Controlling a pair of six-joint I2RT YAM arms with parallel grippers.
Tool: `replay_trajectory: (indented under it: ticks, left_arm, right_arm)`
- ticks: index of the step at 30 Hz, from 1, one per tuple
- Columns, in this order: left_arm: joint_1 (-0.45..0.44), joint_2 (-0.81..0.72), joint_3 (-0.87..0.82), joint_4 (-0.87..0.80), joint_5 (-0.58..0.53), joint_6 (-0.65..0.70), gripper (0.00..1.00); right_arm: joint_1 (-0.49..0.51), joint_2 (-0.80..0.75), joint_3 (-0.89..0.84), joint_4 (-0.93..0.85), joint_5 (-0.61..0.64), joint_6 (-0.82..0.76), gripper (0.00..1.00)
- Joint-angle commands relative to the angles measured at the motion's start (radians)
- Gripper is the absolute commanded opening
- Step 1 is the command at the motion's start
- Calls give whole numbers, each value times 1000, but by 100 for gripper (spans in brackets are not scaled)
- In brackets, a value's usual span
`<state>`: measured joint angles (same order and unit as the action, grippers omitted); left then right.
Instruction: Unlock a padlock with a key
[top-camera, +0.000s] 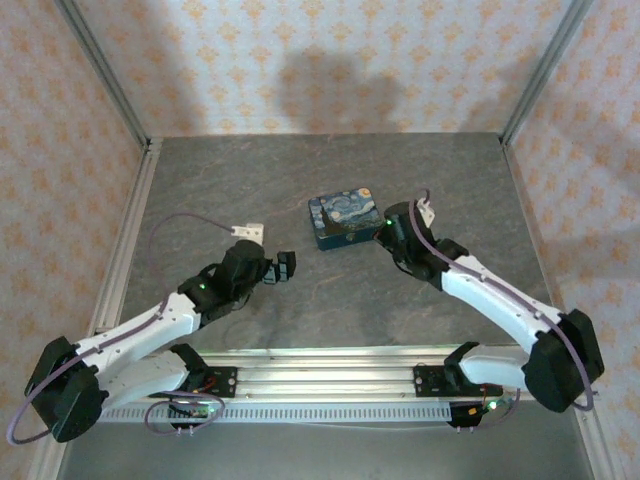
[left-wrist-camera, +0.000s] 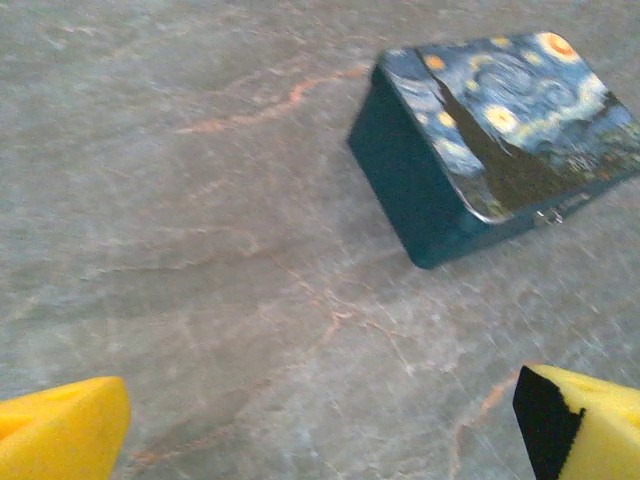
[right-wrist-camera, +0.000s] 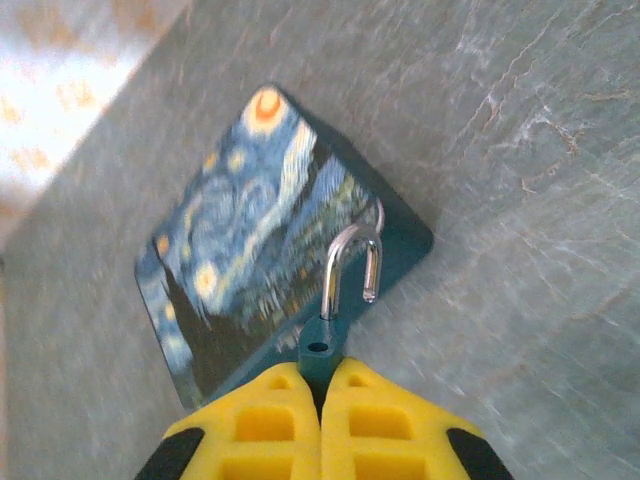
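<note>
Grey, veined stone runs right across the table (top-camera: 250, 190), one broad slab. Two arms work over it: the left arm (top-camera: 150, 325) reaches in from the near left and the right arm (top-camera: 490, 290) from the near right, both angled toward the middle.

Between them lies one box (top-camera: 343, 222), dark blue with a swirly, yellow-starred print on the lid, flat on the table.

On to the two grippers! The left gripper (top-camera: 285, 268) sits over bare table, near the box's left side but apart from it. From its wrist camera we see its two yellow fingers (left-wrist-camera: 60, 430) spread wide, with nothing but stone between them.

The right gripper (right-wrist-camera: 322, 375) is just at the box's right edge. Its two yellow fingers are pressed together, pinching one padlock (right-wrist-camera: 320, 348) by its teal body. The padlock's long axis runs straight on from the fingers, shackle end pointing away from the gripper and toward the box.

We count one silver shackle (right-wrist-camera: 352, 265): its left leg goes into the body and its right leg ends free, clear of the body. Whether the shackle touches the lid behind it, we cannot tell.
</note>
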<state>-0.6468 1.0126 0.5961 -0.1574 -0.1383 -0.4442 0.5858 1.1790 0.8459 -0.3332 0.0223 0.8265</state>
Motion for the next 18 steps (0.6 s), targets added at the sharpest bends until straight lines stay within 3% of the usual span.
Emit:
replay_trajectory:
  ticks: [1,5,11,18]
  left_arm:
    - [36,39,79,-153,-29,32,100]
    - [75,97,134,-199,24,51,100]
    - [96,147,145,-207,132,49,100]
    - [96,125,108,-206,157,11,100]
  right_arm:
    - [-3,-34,-6,-177,-239,-235,0]
    - [5,-2,-47,-148,-443,-274,0]
    - [106,81,-102,-20,-471,-283,0]
    - [173,306,-72,110,-563,-306,0]
